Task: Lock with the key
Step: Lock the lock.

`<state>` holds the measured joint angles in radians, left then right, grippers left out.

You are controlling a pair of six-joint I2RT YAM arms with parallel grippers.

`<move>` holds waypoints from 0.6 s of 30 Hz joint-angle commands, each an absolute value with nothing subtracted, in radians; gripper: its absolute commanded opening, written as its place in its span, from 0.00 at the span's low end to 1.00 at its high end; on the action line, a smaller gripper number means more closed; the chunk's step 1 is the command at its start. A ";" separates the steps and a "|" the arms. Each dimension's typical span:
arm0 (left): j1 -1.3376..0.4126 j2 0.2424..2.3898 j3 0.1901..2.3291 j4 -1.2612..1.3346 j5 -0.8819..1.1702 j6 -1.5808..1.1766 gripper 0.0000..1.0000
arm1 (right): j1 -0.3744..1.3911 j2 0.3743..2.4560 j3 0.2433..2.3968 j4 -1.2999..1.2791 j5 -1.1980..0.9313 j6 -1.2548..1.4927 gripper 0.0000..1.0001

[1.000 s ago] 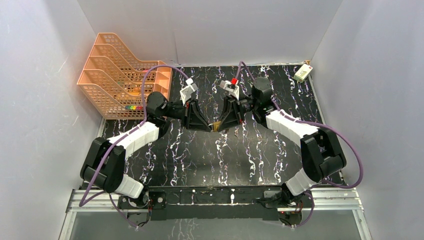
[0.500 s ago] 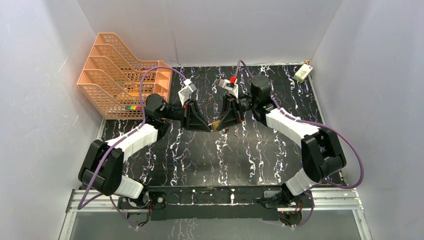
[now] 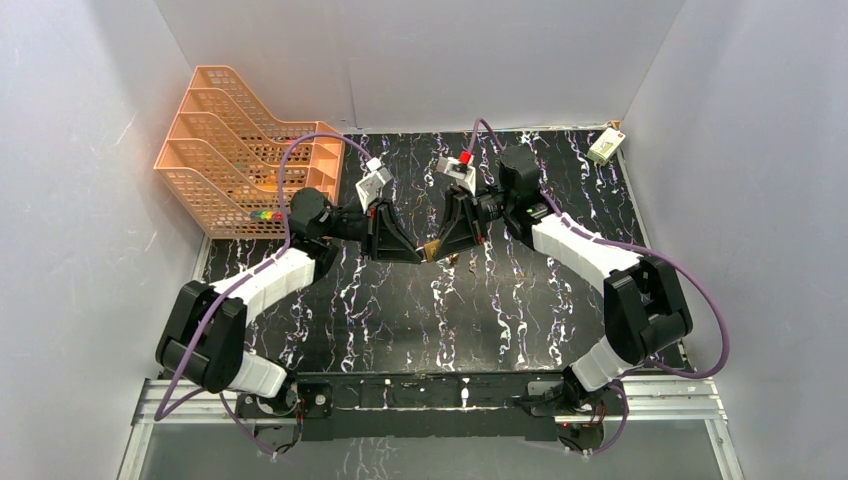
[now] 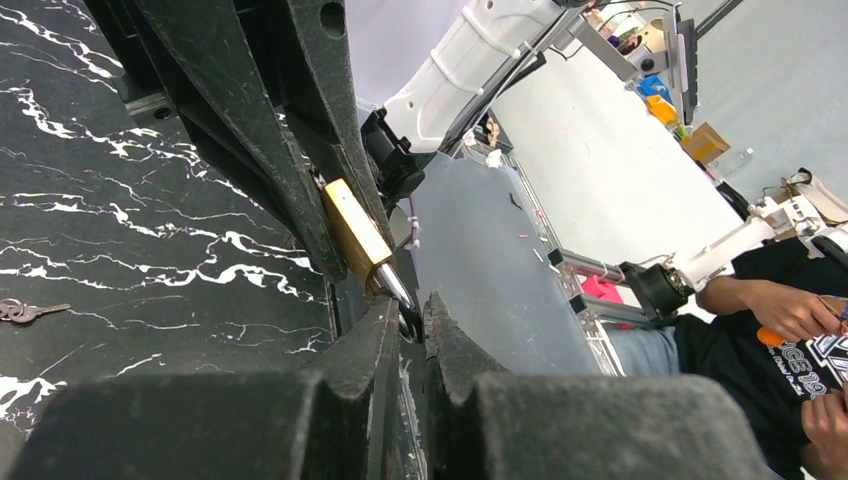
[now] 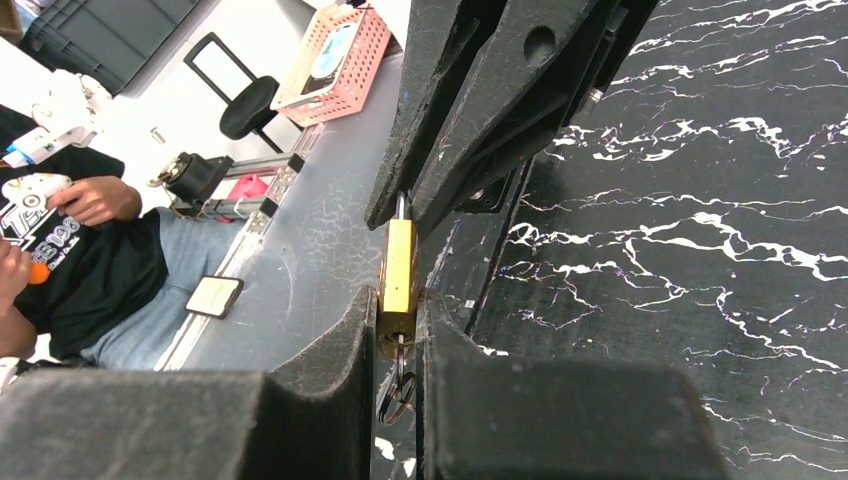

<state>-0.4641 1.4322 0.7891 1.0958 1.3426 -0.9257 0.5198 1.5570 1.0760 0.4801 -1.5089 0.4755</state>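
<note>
Moved: Both wrists have stayed almost still over the last second; the padlock [image 5: 398, 265] between them has hardly shifted.
Left gripper [image 4: 408, 318]: pinched almost fully closed on the steel shackle [image 4: 393, 284].
Right gripper [image 5: 398, 312]: closed narrowly on the flat faces of the brass body.
Padlock: held in the air above mid-table, between the two tool tips and touching both.
Axis: the long axis runs from one gripper to the other, shackle end toward the left arm, keyhole end toward the right; both arms are equally near.
Key [image 5: 398, 392]: appears to hang with its ring from the body's lower end, below the right fingers [image 5: 330, 370]; whether it is fully seated cannot be told. Apart from it, a second key [image 4: 22, 311] lies flat on the table.
Next move: likely a push along that axis to seat the shackle, then a turn of the key.
Materials: body a slim polished brass block; shackle smooth bright steel; fingers matte black wedges; table black with white marble veins.
</note>
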 commanded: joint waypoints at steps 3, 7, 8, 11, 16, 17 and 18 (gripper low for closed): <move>-0.545 1.431 0.773 1.071 1.049 -0.857 0.00 | 0.668 1.503 1.168 0.536 -1.186 0.398 0.00; -0.545 1.418 0.766 1.070 1.040 -0.855 0.00 | 0.668 1.498 1.165 0.539 -1.183 0.406 0.00; -0.545 1.414 0.764 1.068 1.039 -0.857 0.00 | 0.667 1.495 1.167 0.537 -1.182 0.407 0.00; -0.545 1.398 0.760 1.068 1.036 -0.859 0.00 | 0.668 1.486 1.167 0.534 -1.174 0.407 0.00; -0.545 1.377 0.750 1.061 1.029 -0.852 0.00 | 0.668 1.485 1.157 0.533 -1.163 0.412 0.00; -0.545 1.376 0.750 1.057 1.031 -0.852 0.00 | 0.668 1.484 1.157 0.535 -1.157 0.414 0.00; -0.545 1.373 0.749 1.056 1.031 -0.851 0.00 | 0.667 1.482 1.157 0.533 -1.152 0.414 0.00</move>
